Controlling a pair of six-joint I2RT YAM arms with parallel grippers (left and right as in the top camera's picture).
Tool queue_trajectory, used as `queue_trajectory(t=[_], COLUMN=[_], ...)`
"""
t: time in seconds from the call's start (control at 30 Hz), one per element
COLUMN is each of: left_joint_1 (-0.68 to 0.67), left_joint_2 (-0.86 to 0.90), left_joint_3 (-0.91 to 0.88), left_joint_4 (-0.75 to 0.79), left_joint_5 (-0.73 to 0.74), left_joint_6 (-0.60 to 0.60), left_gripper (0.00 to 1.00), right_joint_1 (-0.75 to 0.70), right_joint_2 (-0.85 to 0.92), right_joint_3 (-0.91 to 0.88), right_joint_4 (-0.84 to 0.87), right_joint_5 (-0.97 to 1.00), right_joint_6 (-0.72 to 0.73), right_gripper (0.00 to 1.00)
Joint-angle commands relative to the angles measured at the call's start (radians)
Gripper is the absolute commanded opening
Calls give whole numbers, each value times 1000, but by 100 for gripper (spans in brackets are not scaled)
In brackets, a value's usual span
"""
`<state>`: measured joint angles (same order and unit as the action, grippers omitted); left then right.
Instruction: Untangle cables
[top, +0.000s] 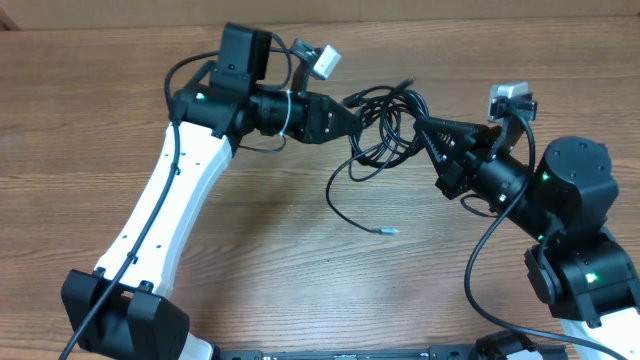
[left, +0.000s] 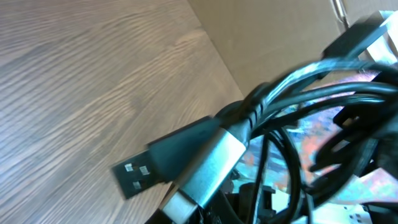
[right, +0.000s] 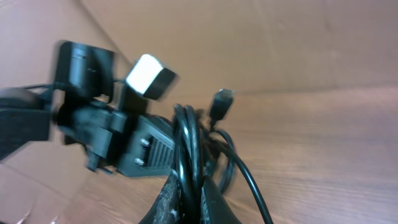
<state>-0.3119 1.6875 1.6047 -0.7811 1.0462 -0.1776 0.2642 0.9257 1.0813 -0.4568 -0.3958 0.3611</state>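
Observation:
The cables (top: 385, 128) hang as a tangled black bundle between my two grippers at the back middle of the table. My left gripper (top: 352, 113) is shut on the bundle's left end. In the left wrist view a black USB plug (left: 140, 171) and a silvery plug (left: 208, 171) stick out close to the camera, and the jaws are mostly hidden behind them. My right gripper (right: 194, 200) is shut on several black strands (right: 189, 143), pinched between its fingers (right: 216, 204). One loose strand trails toward the front and ends in a small silvery plug (top: 386, 231).
The wooden table (top: 250, 260) ends at a brown cardboard wall (right: 280, 43) just behind the bundle. The left arm's white link (top: 165, 215) crosses the left side, and the right arm's black base (top: 580, 250) stands at the right. A small black plug (right: 222, 99) points upward.

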Motion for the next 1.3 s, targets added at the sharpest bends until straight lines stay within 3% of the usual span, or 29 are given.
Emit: queue_trajectory(t=[0.0,0.3,0.47,0.77,1.03,1.27], left_joint_1=[22,26,26,26,25,24], left_joint_2=[-5,-5,-5,-5,-5,-5], left_joint_3=[25,25,25,25,25,25], left_joint_4=[-13,-37,-56,-59,-60,-58], left_joint_5=[-39,-214,-382,-402,-400,-325], left_joint_6=[17,21,62,159,209,257], left_gripper=[4,4,4,4,4,4], right_joint_1=[-23,-44,-44,-44,-44,-44], right_joint_2=[-7,-3,-3,-2,-3,-2], right_joint_3=[20,19,19,19,19,19], right_joint_4=[-60,-274,-383,-492,-542,-541], right_joint_5=[66,238,342,357,298,70], right_joint_6=[-2,-2,-2,-2,-57,-254], right_gripper=[6,5,6,15,38,79])
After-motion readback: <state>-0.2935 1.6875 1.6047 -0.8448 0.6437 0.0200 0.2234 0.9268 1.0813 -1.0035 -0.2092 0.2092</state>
